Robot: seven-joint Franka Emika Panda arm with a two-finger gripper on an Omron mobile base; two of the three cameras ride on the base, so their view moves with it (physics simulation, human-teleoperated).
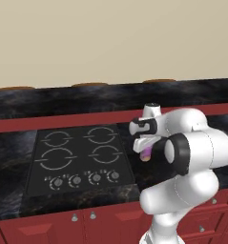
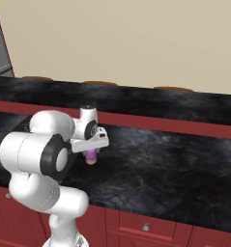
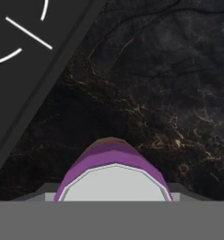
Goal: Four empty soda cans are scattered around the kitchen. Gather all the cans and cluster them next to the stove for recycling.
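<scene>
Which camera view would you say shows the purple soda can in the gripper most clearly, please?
The right base view: the purple soda can stands upright under the gripper, on the countertop, orange base band visible. The hand view looks down on its silver top, with the stove alongside. In the left base view the arm hides most of it.

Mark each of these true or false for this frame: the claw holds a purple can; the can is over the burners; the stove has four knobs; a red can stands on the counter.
1. The claw holds a purple can. True.
2. The can is over the burners. False: it is on the black counter, just right of the stove.
3. The stove has four knobs along its front. True.
4. A red can stands on the counter beside the stove. False: no red can is visible; the counter around the can is bare.
</scene>
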